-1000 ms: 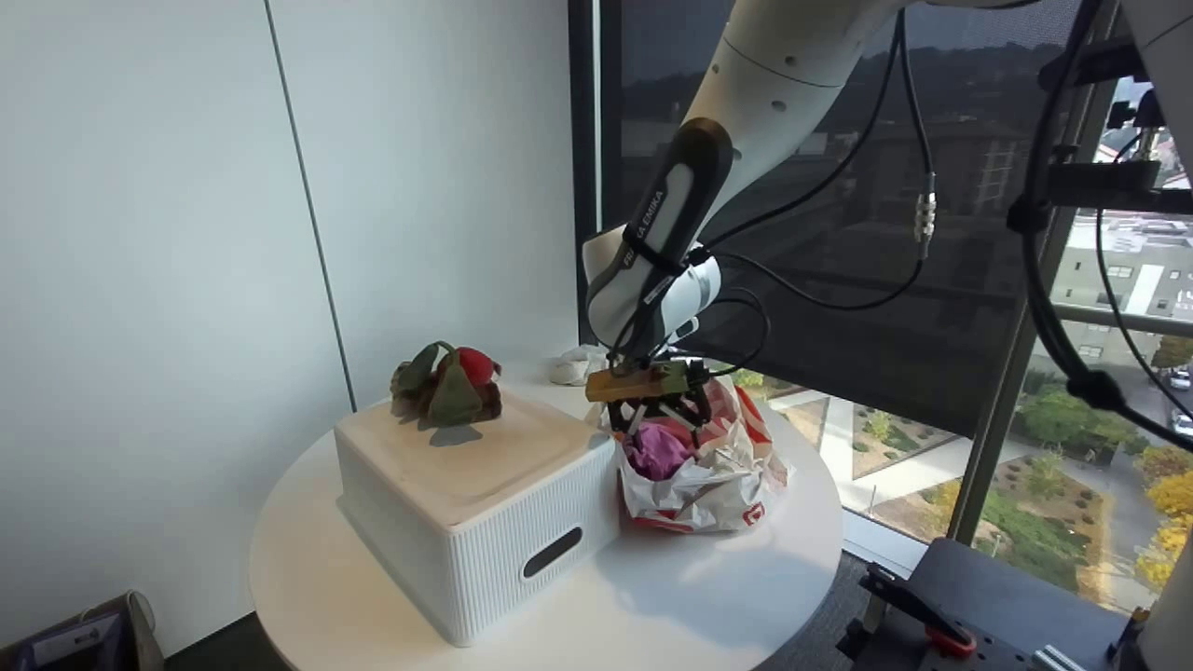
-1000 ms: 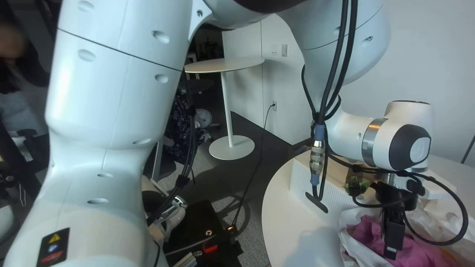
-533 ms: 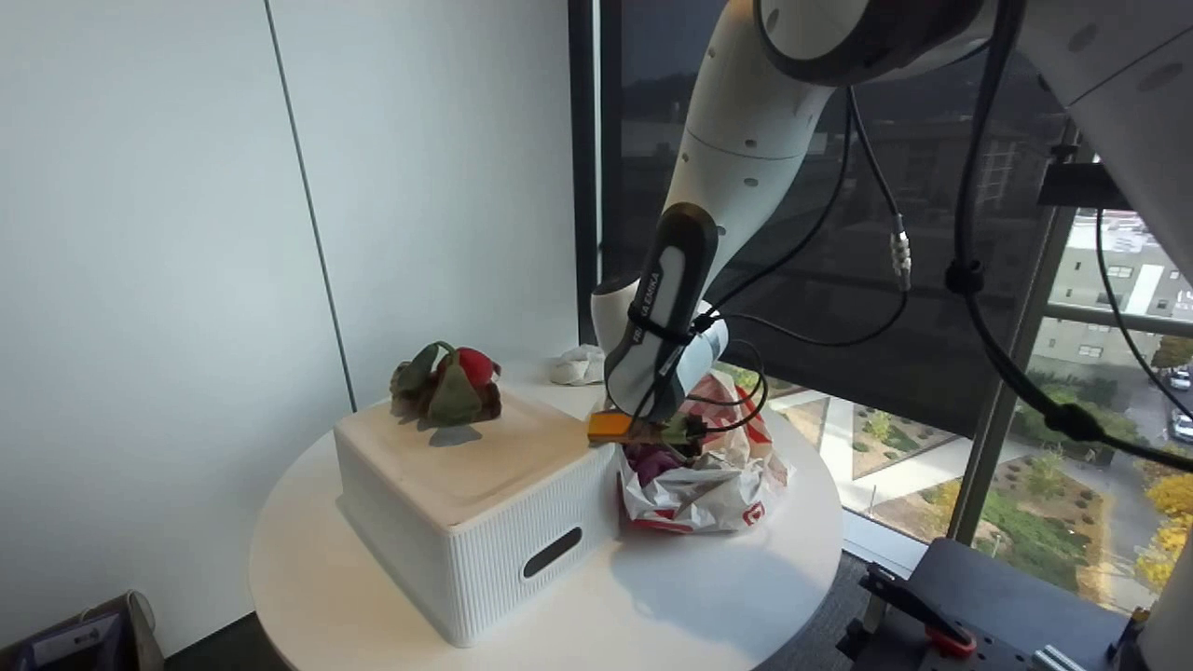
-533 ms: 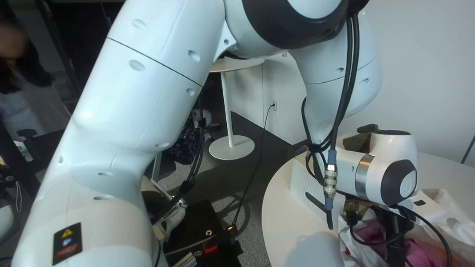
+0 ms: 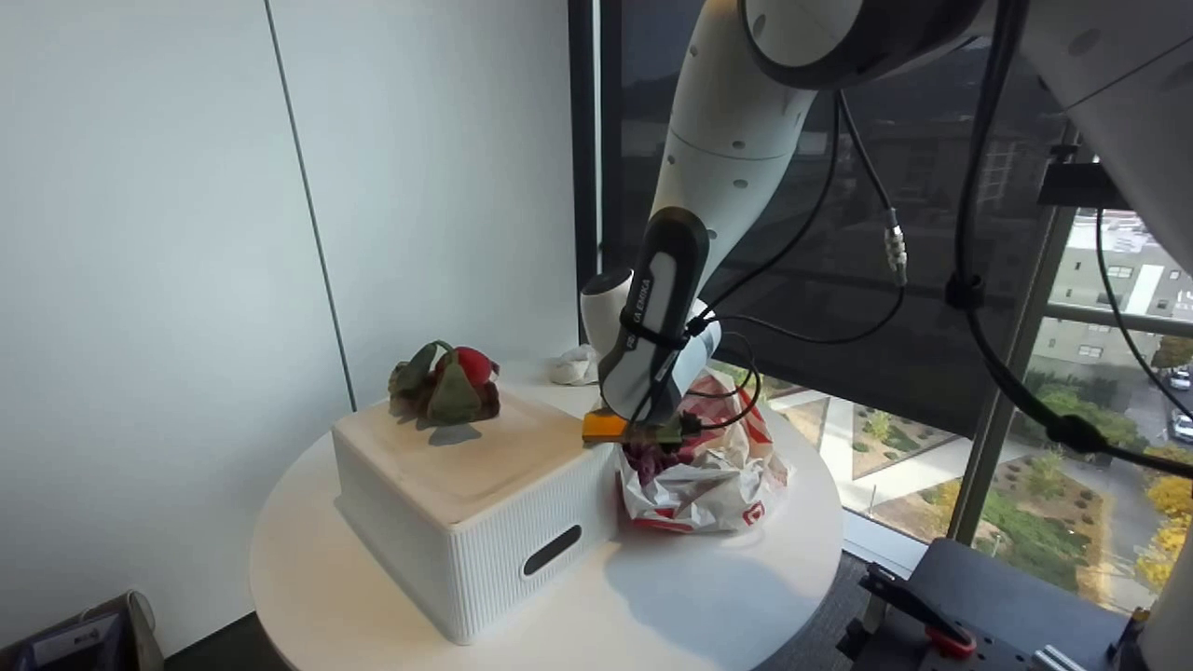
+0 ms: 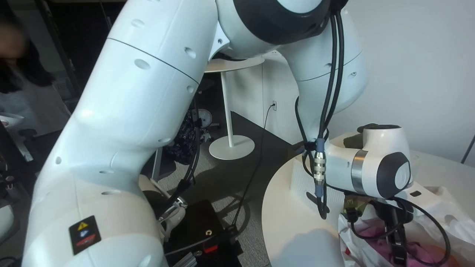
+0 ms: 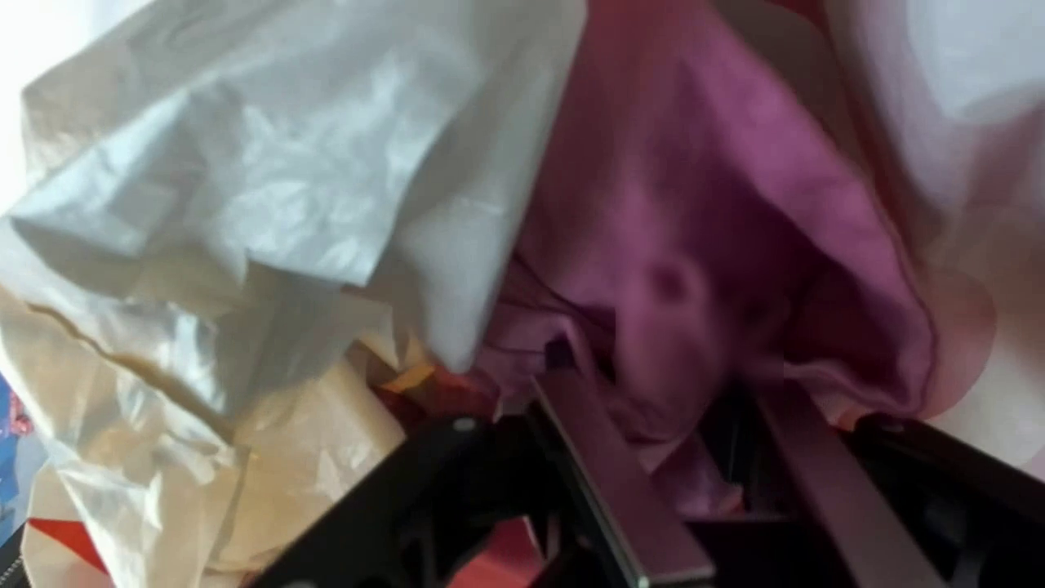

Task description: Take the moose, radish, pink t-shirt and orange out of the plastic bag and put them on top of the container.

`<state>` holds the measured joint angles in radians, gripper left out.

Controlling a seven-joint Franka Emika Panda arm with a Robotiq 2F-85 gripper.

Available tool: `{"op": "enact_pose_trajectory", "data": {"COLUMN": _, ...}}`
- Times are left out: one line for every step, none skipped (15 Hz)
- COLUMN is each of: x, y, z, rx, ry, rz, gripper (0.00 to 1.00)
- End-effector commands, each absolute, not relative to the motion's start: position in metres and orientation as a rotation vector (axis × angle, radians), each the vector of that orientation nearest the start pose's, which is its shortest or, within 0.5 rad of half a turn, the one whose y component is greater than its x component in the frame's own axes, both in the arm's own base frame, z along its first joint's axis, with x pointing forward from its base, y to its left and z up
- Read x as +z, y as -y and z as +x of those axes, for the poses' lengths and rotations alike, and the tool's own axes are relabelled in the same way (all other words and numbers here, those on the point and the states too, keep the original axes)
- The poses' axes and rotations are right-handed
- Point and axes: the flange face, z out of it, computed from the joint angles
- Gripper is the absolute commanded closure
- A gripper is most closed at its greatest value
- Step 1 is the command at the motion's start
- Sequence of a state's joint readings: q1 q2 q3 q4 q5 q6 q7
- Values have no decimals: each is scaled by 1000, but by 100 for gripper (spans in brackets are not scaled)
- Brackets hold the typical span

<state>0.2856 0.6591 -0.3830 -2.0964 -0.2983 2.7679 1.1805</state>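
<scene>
The pink t-shirt (image 7: 604, 163) lies bunched in the open plastic bag (image 5: 708, 499). My gripper (image 7: 657, 371) reaches down into that bag. Its fingers stand apart, and blurred folds of the shirt hang between the tips; whether both pads press on the cloth is unclear. On top of the white container (image 5: 541, 443) rest the brown moose (image 5: 488, 403) and the red, leafy radish (image 5: 475, 365), touching each other. An orange-coloured patch (image 6: 436, 252) beside the shirt may be the orange, but it is mostly covered. In an exterior view the bag hides the jaws.
The bag stands against the container's side on a round white table (image 5: 727, 578). A crumpled white item (image 5: 573, 365) sits at the table's back. Loose bag flaps (image 7: 294, 180) crowd the gripper. Cables (image 6: 330, 74) hang along the arm, and a person (image 6: 29, 85) stands far off.
The hand has dropped from above the bag until its fingers sit down among the pink cloth, then shifted slightly toward the container. The moose and radish have stayed on top.
</scene>
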Motion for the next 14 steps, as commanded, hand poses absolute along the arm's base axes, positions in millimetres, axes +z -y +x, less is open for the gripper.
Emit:
{"op": "enact_pose_trajectory", "data": {"x": 151, "y": 38, "z": 576, "rx": -390, "ry": -1504, "rz": -3063, "gripper": 89}}
{"op": "enact_pose_trajectory", "data": {"x": 162, "y": 37, "z": 577, "rx": -431, "ry": -1513, "rz": -3077, "gripper": 91}}
{"op": "enact_pose_trajectory", "data": {"x": 174, "y": 36, "z": 579, "rx": -471, "ry": -1521, "rz": -3086, "gripper": 93}}
{"op": "enact_pose_trajectory", "data": {"x": 190, "y": 38, "z": 581, "rx": -525, "ry": -1535, "rz": -3099, "gripper": 94}}
{"op": "enact_pose_trajectory", "data": {"x": 204, "y": 38, "z": 582, "rx": -589, "ry": -1550, "rz": -3113, "gripper": 92}}
{"op": "enact_pose_trajectory", "data": {"x": 221, "y": 39, "z": 583, "rx": -641, "ry": -1564, "rz": -3143, "gripper": 89}}
{"op": "enact_pose_trajectory", "data": {"x": 234, "y": 39, "z": 581, "rx": -644, "ry": -1583, "rz": -3196, "gripper": 89}}
{"op": "enact_pose_trajectory", "data": {"x": 246, "y": 39, "z": 577, "rx": -595, "ry": -1612, "rz": -3264, "gripper": 88}}
{"op": "enact_pose_trajectory", "data": {"x": 252, "y": 37, "z": 569, "rx": -506, "ry": -1615, "rz": -3333, "gripper": 88}}
{"op": "enact_pose_trajectory", "data": {"x": 261, "y": 35, "z": 563, "rx": -413, "ry": -1613, "rz": -3393, "gripper": 87}}
{"op": "enact_pose_trajectory", "data": {"x": 272, "y": 31, "z": 557, "rx": -283, "ry": -1563, "rz": -3451, "gripper": 89}}
{"op": "enact_pose_trajectory", "data": {"x": 285, "y": 24, "z": 554, "rx": -188, "ry": -1497, "rz": -3510, "gripper": 90}}
{"op": "enact_pose_trajectory", "data": {"x": 305, "y": 19, "z": 552, "rx": -141, "ry": -1421, "rz": -3554, "gripper": 91}}
{"op": "enact_pose_trajectory", "data": {"x": 315, "y": 11, "z": 549, "rx": -53, "ry": -1343, "rz": -3585, "gripper": 90}}
